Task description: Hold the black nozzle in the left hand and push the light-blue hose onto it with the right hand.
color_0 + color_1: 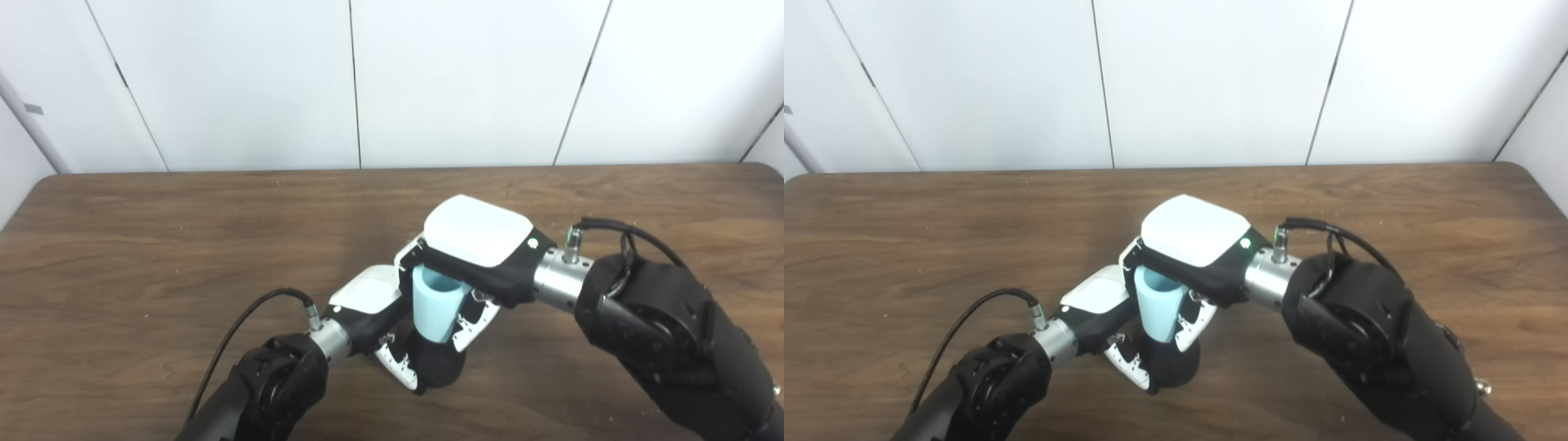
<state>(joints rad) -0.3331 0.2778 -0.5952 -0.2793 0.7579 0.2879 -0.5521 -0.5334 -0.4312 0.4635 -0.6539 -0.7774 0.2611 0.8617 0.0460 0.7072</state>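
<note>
Hands meet low in the middle of the frame, just above the tabletop (153,233). Right hand (474,248), coming in from the right edge, has its fingers closed around the light-blue hose (433,306), a short, stubby tube held nearly upright with its open mouth facing up. Left hand (373,312), entering from the lower left, wraps the black nozzle (438,364) directly beneath; the hose's lower end sits on the nozzle's top, though how deep it has gone on I cannot tell.

To my eye the push is under way. Doing it well looks like keeping the hose's axis straight in line with the nozzle, pressing downward without rocking, and having the left hand brace firmly so the nozzle does not tip or slide. The hose looks soft, so too hard a squeeze might pinch its bore and jam it.

No brand, label or writing can be read on hose, nozzle, hands or the plain white wall panels (245,79) at the top of the frame.
</note>
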